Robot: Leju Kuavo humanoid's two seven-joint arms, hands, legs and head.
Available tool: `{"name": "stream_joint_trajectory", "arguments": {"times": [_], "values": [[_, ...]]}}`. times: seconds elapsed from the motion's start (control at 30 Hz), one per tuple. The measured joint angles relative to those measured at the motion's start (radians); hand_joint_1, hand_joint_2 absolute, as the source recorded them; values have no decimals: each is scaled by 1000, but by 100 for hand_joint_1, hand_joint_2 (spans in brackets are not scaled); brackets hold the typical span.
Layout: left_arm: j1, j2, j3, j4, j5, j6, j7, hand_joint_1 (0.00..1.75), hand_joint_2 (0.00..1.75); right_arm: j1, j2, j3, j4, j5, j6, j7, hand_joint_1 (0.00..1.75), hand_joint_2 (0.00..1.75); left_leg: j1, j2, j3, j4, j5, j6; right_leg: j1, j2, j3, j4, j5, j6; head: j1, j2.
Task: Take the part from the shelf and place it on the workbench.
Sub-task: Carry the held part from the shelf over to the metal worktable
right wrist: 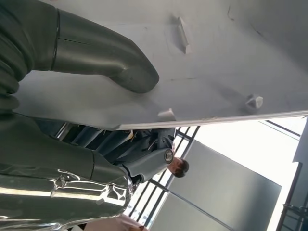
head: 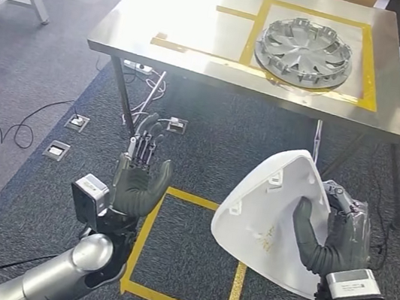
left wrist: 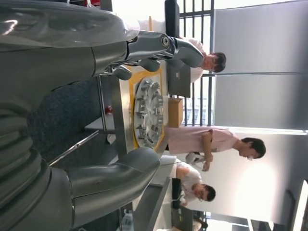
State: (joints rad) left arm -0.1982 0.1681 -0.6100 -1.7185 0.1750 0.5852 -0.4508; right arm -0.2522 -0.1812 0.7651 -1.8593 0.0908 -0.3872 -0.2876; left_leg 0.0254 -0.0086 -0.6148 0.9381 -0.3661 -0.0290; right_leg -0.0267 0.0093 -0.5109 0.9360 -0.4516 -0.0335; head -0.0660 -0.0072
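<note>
Faintly, unreadable gold print on white part [head: 269, 207]

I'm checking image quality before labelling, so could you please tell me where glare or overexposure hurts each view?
Head view: strong glare washes out the far-left part of the workbench, while the wheel cover and the white part in the right hand stay clear. Left wrist view: bright windows behind the people blow out the background. Right wrist view: the window area is overexposed, and the part's underside is evenly lit.

right hand [head: 339, 237] gripping white part [head: 268, 214]; left hand [head: 136, 182] empty
</note>
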Motion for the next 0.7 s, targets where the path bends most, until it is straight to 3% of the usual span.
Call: {"name": "stream_joint_trajectory", "arguments": {"times": [0.1,0.17,0.2,0.3,0.37,0.7], "values": [[0,0,0,0,0,0,0,0,175,0,0,0,0,0,0,0,175,175,-3,-2,4,1,-6,10,-1,-2,9,-8,0,1,4,0],[0,0,0,0,0,0,0,0,175,0,0,0,0,0,0,0,175,175,-6,-2,5,1,-9,14,-2,-3,13,-12,-1,8,5,0],[0,0,0,0,0,-1,0,0,175,0,0,0,0,0,-1,0,175,175,-7,-2,5,1,-10,16,-3,-3,14,-15,-1,18,5,0],[0,1,0,0,2,-5,0,0,175,0,0,0,0,0,-2,-1,175,175,-9,-1,5,3,-12,19,-10,-3,18,-23,-2,72,5,0],[0,1,0,0,3,-7,0,0,175,0,0,0,0,0,-4,-1,175,175,-10,-1,6,4,-12,19,-12,-3,19,-24,-3,91,5,0],[-1,1,0,0,3,-8,4,0,175,0,0,0,0,-2,1,-2,175,175,-14,-1,9,7,-17,23,-11,-2,21,-24,-5,95,5,0]]}}
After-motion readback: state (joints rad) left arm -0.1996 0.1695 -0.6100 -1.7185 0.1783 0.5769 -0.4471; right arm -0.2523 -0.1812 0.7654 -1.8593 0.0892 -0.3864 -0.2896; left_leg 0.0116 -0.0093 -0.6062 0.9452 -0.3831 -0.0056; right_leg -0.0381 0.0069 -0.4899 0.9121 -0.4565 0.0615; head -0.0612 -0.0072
